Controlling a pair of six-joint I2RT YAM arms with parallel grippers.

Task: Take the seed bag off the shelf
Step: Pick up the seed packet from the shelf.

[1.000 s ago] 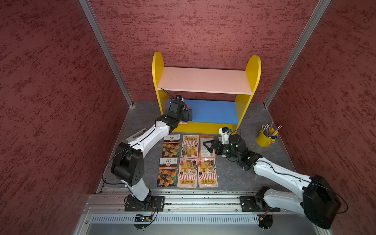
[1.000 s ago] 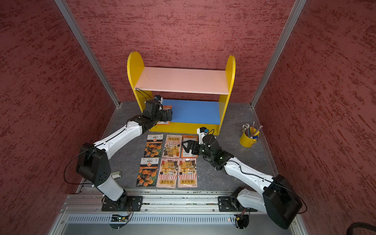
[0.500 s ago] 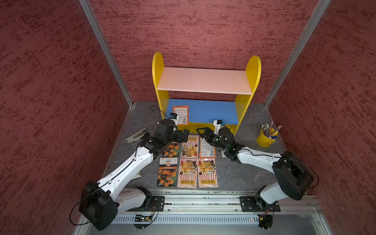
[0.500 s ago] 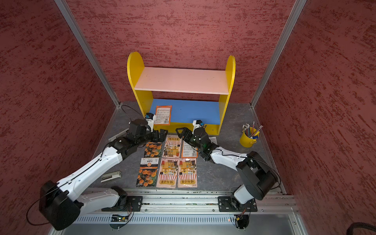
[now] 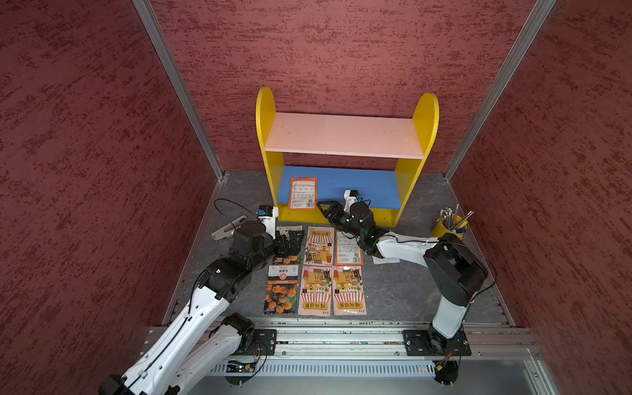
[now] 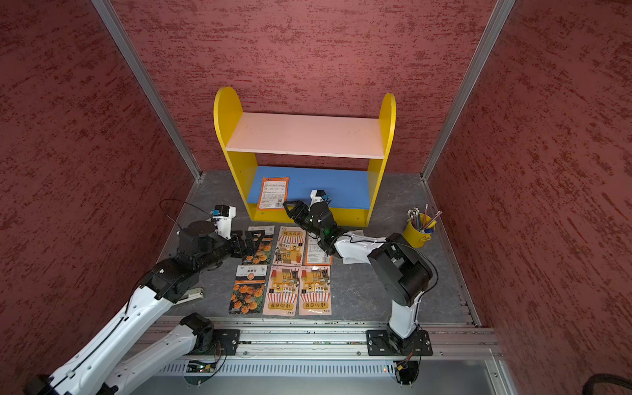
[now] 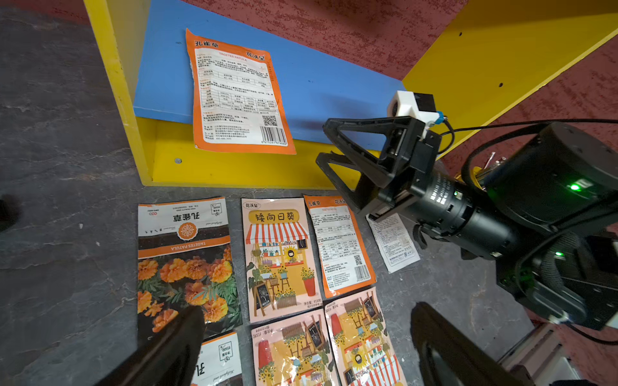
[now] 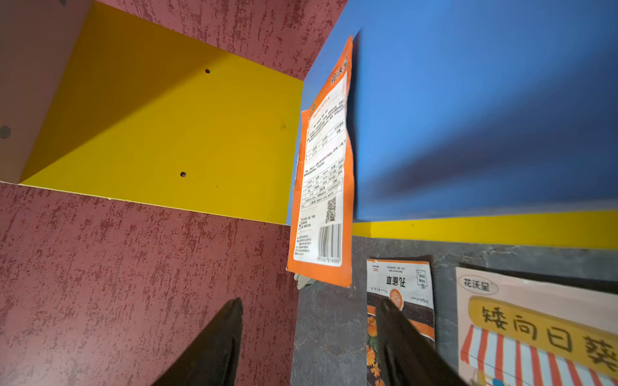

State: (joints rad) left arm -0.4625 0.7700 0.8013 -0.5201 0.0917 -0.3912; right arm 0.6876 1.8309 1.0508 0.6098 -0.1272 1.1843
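Observation:
The seed bag (image 5: 303,192) (image 6: 273,192) is an orange-edged packet lying printed back up on the blue lower board of the shelf (image 5: 362,186). Its near end hangs over the yellow front strip. My right gripper (image 5: 323,208) (image 6: 289,207) is low at the shelf's front, just right of the bag, open with nothing between its fingers. In the right wrist view the bag (image 8: 326,187) lies a short way ahead of the right gripper (image 8: 311,302). My left gripper (image 5: 295,237) (image 7: 307,307) is wide open above the packets on the floor, holding nothing.
Several seed packets (image 5: 316,270) lie in a grid on the grey floor in front of the shelf, with a white leaflet (image 5: 384,260) beside them. A yellow pencil cup (image 5: 449,227) stands at the right and a stapler (image 5: 229,229) at the left. Red walls close in three sides.
My left arm has drawn back from the lower board toward the front, uncovering the bag. The right gripper has moved up to the shelf's front beside the bag, and its jaws have narrowed.

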